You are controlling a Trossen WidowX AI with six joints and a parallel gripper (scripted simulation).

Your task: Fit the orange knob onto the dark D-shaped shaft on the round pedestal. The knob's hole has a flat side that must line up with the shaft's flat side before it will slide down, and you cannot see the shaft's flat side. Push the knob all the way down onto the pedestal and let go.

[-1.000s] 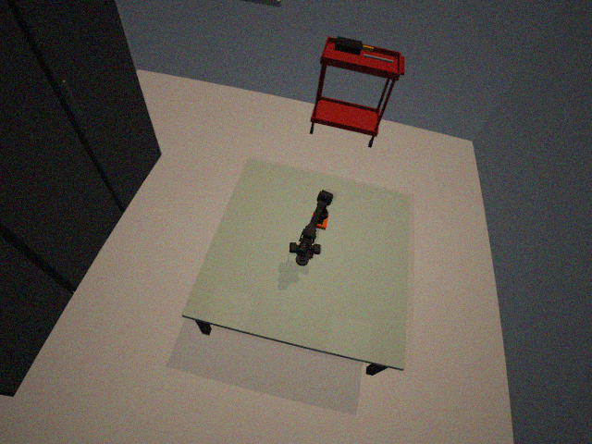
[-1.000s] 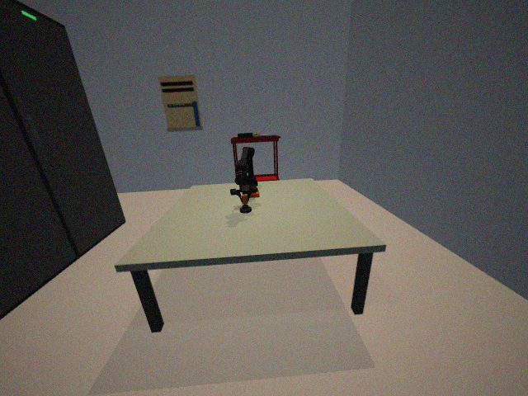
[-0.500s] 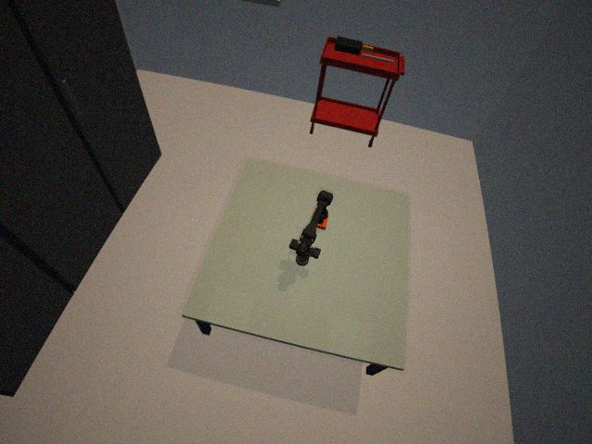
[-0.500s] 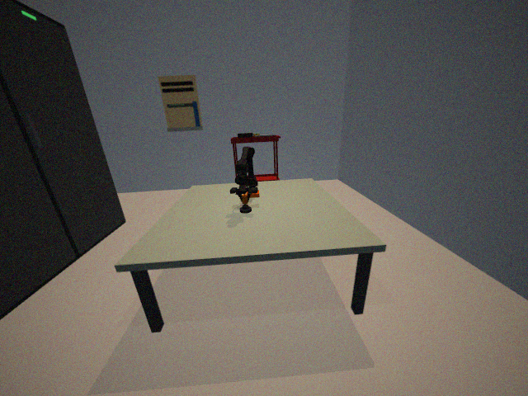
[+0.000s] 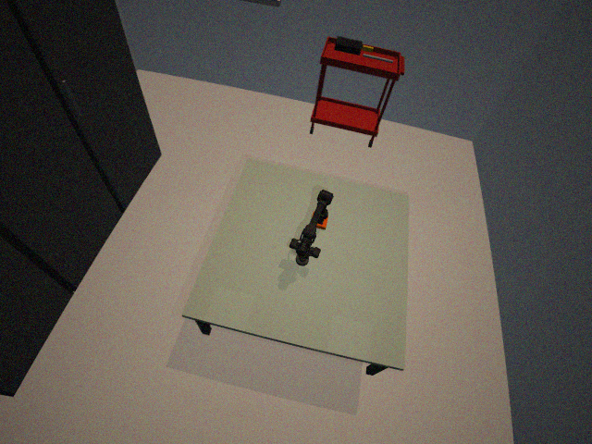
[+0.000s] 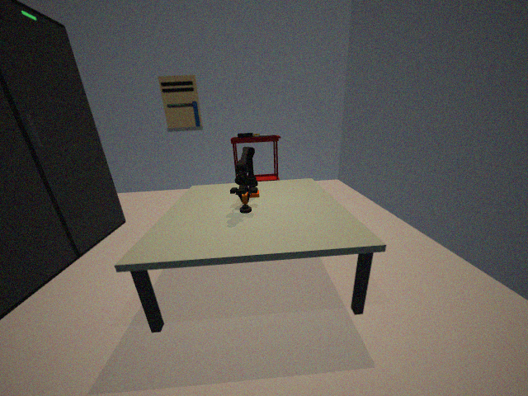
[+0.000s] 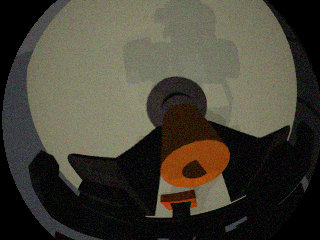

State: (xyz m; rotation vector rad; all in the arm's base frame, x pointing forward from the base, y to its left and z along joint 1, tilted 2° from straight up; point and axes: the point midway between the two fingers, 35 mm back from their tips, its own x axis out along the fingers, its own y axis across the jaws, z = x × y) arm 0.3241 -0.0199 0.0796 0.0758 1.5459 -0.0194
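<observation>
Fingers closed on the orange knob point(image 7: 185, 130) point(image 6: 245, 198), one at either side, dark and angled inward in the wrist view. Shows the knob's bright near face with a dark opening in it, and its brown-shaded side running away toward the round pedestal point(image 7: 158, 100) point(image 6: 245, 209) point(image 5: 302, 261). Overlaps part of the pedestal in this view, leaving the shaft out of sight. Shows an orange block point(image 7: 178, 200) point(image 6: 256, 194) point(image 5: 321, 227) past the knob's near face, apart from the grip.

In the exterior view, hangs the gripper point(image 7: 184, 128) point(image 6: 244, 197) point(image 5: 302, 254) above the pedestal, with the knob low between the fingers and directly over the dark base on the table point(image 7: 90, 70) point(image 6: 277, 230) point(image 5: 287, 305). Too small to tell how far onto the shaft.

From the top, reaches the dark arm point(image 5: 316, 217) point(image 6: 247, 159) over the table to the pedestal, hiding knob and fingertips beneath the gripper.
</observation>
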